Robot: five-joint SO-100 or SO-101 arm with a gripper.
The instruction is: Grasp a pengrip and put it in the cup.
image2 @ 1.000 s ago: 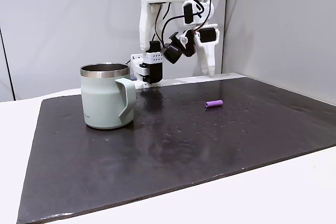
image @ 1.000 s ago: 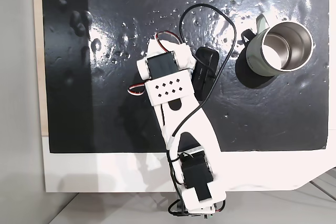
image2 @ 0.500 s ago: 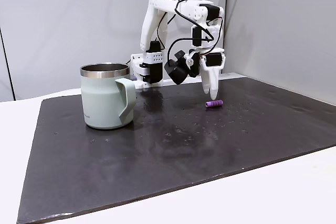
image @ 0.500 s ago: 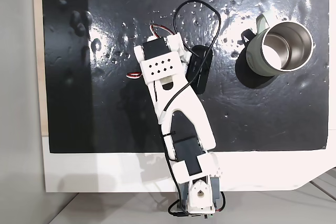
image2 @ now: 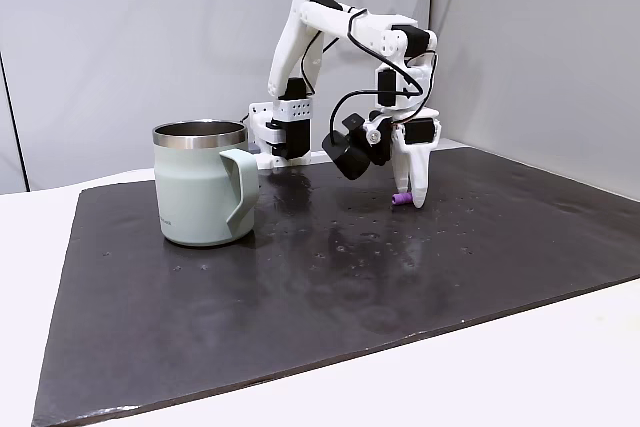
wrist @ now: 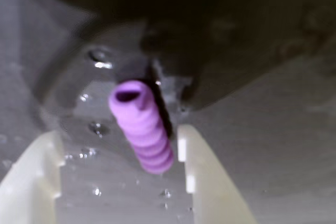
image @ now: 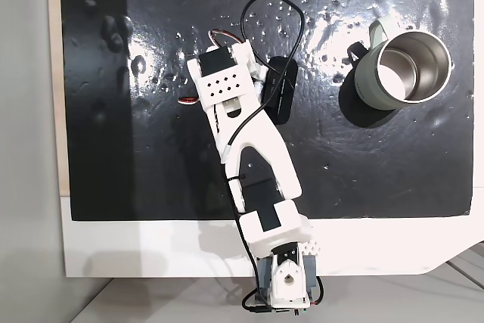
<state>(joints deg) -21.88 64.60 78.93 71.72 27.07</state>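
The gripper (wrist: 118, 153) is down at the dark mat (image2: 300, 277) on the bench (image2: 560, 367), fingers spread apart, one on each side of the pengrip (wrist: 142, 127) in the wrist view. The purple ribbed pengrip lies flat on the mat, close against the right-hand finger (wrist: 205, 177). From the side fixed view the pengrip (image2: 399, 199) peeks out beside the gripper's tip (image2: 418, 199). The sage-green cup (image2: 203, 184) stands upright, well apart to the left, handle facing right.

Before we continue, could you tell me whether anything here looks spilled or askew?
Nothing serious: small droplets speckle the glossy black mat, the sage-green steel-lined mug stands upright, and the ribbed purple tube lies on its side between the open jaws.
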